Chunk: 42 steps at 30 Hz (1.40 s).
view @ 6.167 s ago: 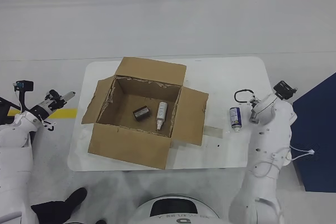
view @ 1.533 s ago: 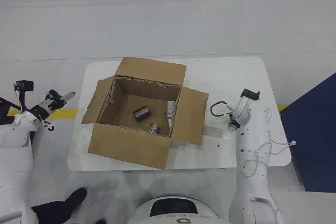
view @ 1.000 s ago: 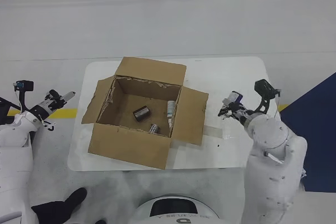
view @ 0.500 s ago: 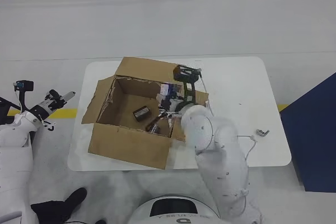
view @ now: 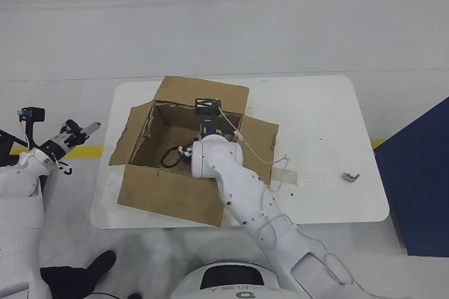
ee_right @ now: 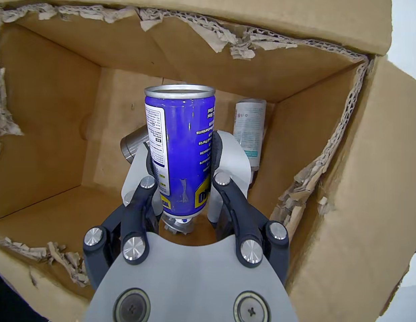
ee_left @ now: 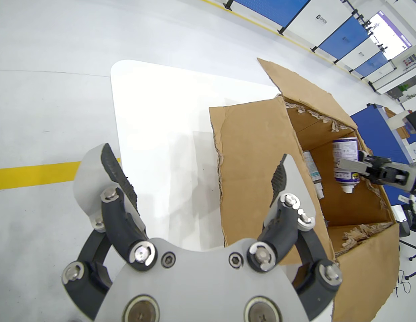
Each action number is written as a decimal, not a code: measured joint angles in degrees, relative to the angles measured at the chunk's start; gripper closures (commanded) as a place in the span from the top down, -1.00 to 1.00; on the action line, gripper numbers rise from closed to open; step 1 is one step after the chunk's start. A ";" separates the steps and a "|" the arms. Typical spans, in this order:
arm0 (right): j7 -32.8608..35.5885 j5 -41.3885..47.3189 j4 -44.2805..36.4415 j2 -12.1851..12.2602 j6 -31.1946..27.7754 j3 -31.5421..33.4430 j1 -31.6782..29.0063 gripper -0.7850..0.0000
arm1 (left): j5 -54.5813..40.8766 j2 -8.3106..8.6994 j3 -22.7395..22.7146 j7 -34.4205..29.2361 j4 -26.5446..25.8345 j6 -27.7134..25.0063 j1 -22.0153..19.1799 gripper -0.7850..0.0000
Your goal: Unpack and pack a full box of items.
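Right gripper (ee_right: 184,155) clamps a blue cylindrical metal spray can (ee_right: 181,118) inside the brown cardboard box (ee_right: 60,102), apparently for packing; left gripper (ee_left: 194,165) hangs open beside the white counter (ee_left: 154,102).

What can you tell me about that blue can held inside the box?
The blue can looks like a metal spray can: blue body, white panel, a yellow patch, a silver rim at its base and the nozzle at the other end. The right gripper is shut on its body, holding it inside the open cardboard box, off the floor. Nothing else seems to touch it.
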 measured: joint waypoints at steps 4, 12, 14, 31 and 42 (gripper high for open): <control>-0.49 -0.83 0.63 -0.77 0.48 0.76 0.10 1.00 | 0.00 0.00 0.00 0.00 0.00 0.00 0.00 1.00; -0.94 -1.93 -2.58 -0.59 0.93 1.63 -0.53 1.00 | 0.00 0.00 0.00 0.00 0.00 0.00 0.00 1.00; -0.04 -2.18 -6.56 -0.29 0.01 2.11 -1.82 1.00 | 0.00 0.00 0.00 0.00 0.00 0.00 0.00 1.00; 4.06 -3.86 -39.72 4.14 -4.11 41.46 -16.99 1.00 | 0.00 0.00 0.00 0.00 0.00 0.00 0.00 1.00; 12.31 -5.73 -25.96 3.06 -12.33 64.34 -11.29 1.00 | 0.00 0.00 0.00 0.00 0.00 0.00 0.00 1.00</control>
